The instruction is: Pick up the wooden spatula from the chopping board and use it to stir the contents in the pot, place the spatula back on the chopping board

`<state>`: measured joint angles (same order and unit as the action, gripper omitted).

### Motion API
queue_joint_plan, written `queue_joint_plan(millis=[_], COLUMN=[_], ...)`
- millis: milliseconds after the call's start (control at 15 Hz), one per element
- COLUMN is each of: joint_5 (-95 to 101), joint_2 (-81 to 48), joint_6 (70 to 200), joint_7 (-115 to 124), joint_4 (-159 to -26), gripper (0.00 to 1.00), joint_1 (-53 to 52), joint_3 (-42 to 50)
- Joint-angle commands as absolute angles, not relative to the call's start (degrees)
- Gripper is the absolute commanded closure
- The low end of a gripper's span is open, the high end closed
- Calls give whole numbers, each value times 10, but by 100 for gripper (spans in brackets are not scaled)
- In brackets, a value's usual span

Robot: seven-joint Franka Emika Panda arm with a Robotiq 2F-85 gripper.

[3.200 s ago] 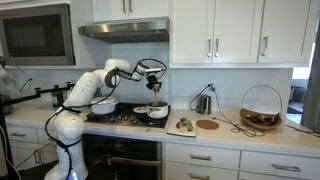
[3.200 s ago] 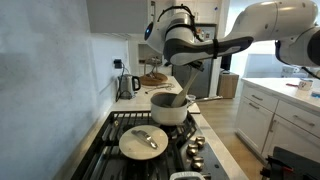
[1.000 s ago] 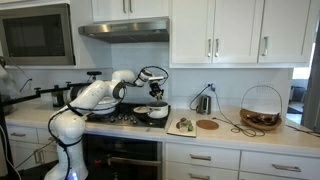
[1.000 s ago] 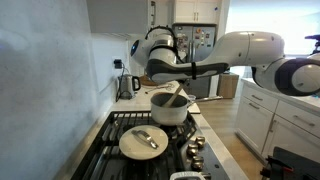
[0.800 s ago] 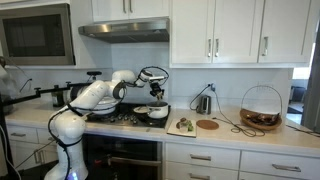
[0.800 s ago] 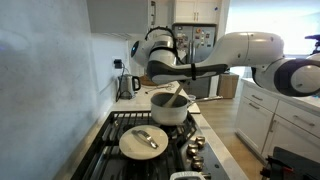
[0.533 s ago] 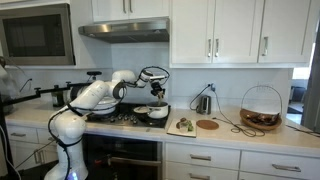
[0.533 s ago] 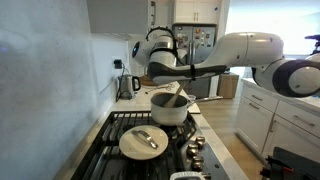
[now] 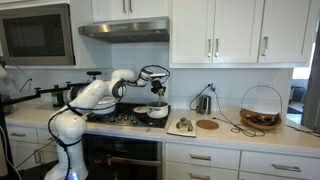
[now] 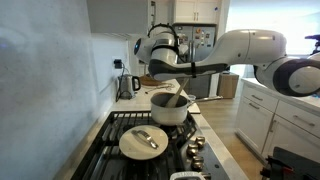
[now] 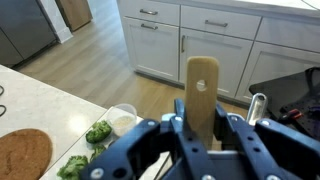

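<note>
My gripper (image 9: 157, 90) hangs over the pot (image 9: 152, 112) on the stove, shut on the wooden spatula. In an exterior view the spatula (image 10: 174, 95) slants down from the gripper (image 10: 168, 78) into the pot (image 10: 168, 109). Its blade is hidden inside the pot. In the wrist view the pale spatula handle (image 11: 201, 92), with a hole near its end, stands upright between the fingers of my gripper (image 11: 203, 126). The chopping board (image 9: 181, 126) lies on the counter right beside the stove, with green bits (image 11: 97, 132) on it.
A white pot (image 9: 103, 104) with a lid (image 10: 143, 141) sits on the stove's other side. On the counter beyond the board are a round wooden disc (image 9: 207, 125), a metal kettle (image 9: 203, 103) and a wire basket (image 9: 261, 110).
Since the earliest frames the arm has come down and brought the spatula lower in the pot. Over the last second the spatula has only shifted slightly inside the pot.
</note>
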<state>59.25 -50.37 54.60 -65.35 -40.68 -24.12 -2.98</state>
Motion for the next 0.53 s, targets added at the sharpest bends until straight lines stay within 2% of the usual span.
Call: queue_joint_plan(millis=[0, 467], joint_5=[598, 597], joint_2=[-481, -447], joint_6=[524, 504], joint_7=[-695, -725], joint_4=[-413, -451], gripper=[93, 93], joint_1=[-258, -266], joint_3=[-21, -32])
